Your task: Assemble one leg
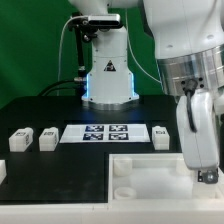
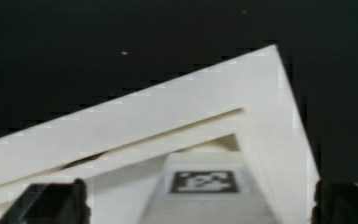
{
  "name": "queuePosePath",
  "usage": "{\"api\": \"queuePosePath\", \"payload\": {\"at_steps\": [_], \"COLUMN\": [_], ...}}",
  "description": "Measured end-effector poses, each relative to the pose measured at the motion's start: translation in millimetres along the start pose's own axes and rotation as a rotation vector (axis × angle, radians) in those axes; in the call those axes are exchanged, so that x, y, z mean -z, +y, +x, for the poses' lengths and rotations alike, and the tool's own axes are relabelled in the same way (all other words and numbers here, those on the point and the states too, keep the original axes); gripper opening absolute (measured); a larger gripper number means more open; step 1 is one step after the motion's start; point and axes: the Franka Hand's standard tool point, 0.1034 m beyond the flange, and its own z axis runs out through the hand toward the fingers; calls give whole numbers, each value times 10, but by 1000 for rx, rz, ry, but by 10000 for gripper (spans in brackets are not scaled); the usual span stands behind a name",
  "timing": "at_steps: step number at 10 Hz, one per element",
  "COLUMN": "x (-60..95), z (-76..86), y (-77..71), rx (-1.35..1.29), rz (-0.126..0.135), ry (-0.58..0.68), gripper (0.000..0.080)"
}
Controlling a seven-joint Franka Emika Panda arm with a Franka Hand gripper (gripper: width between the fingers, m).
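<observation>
**Gripper low over the tray**

Exterior view: your gripper [image 1: 203,172] hangs at four o'clock, over the white tray [image 1: 150,180]. Legs [image 1: 48,139] sit at nine o'clock, left of the marker board [image 1: 105,133].

Wrist view: fingers [image 2: 48,203] spread wide, empty, tray corner [image 2: 194,120] between them.

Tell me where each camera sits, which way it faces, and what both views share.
Exterior view: off the arm, low at the table's edge, facing the robot base across the marker board and legs; the gripper hangs close by.
Wrist view: on the wrist, looking down between the jaws at the tray.
Shared: the tray and gripper.
</observation>
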Motion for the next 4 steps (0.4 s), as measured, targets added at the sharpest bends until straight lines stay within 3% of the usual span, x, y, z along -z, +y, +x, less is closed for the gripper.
{"api": "queuePosePath", "payload": {"at_steps": [2, 4], "x": [179, 213], "z": [-33, -56], "y": [100, 117], "rx": [0, 8], "rz": [5, 8], "ry": [-17, -19], "gripper": [647, 649]}}
